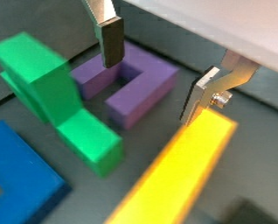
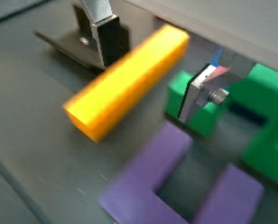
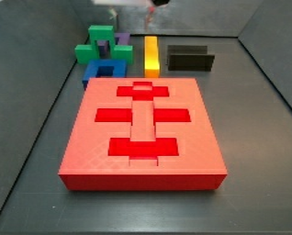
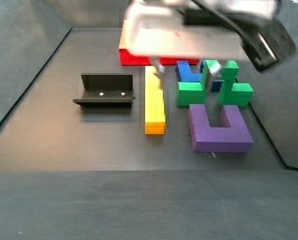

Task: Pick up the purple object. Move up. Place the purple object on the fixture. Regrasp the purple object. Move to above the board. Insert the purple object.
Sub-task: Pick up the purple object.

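Dark flooring carries the purple object [image 1: 132, 86] between a green block [image 1: 54, 96] and yellow bar [image 1: 183, 171]. Gripper [image 1: 153, 79] hovers wide, empty. Rigid, light plastic, probably; pinch one prong.

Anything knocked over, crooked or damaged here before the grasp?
Nothing stands out. The purple object lies flat beside the green block and yellow bar; the fixture sits upright. The tool hangs open over the gap between the yellow bar and the green block.
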Controlling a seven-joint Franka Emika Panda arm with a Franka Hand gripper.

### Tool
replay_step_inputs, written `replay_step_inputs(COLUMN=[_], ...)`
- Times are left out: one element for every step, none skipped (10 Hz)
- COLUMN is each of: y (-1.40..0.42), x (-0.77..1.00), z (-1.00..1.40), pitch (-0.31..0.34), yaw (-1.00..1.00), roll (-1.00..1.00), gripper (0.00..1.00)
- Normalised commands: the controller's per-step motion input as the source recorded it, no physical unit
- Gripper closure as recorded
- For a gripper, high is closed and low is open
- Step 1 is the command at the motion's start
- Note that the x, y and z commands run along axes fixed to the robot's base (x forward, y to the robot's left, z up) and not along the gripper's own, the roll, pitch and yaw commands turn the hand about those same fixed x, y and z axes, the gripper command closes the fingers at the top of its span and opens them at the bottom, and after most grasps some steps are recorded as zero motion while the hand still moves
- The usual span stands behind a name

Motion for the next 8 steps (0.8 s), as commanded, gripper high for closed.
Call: replay_step_inputs(y=[0.04, 0.0, 0.0, 0.1, 0.08, 0.11, 0.08, 0.07], x=[-0.47, -0.07, 0.0, 0.12, 0.0, 0.0, -0.11, 0.0], z=[-0.22, -0.15, -0.07, -0.25, -0.45, -0.39, -0.25, -0.2], pitch=[-0.269, -0.073, 0.0, 0.034, 0.003, 0.001, 0.0, 0.0], yaw=[-0.04, 0.0, 0.0, 0.02, 0.03, 0.04, 0.01, 0.0], roll=[-0.06, 0.0, 0.01, 0.08, 0.04, 0.0, -0.01, -0.02], gripper=[0.0, 0.0, 0.0, 0.0, 0.0, 0.0, 0.0, 0.0])
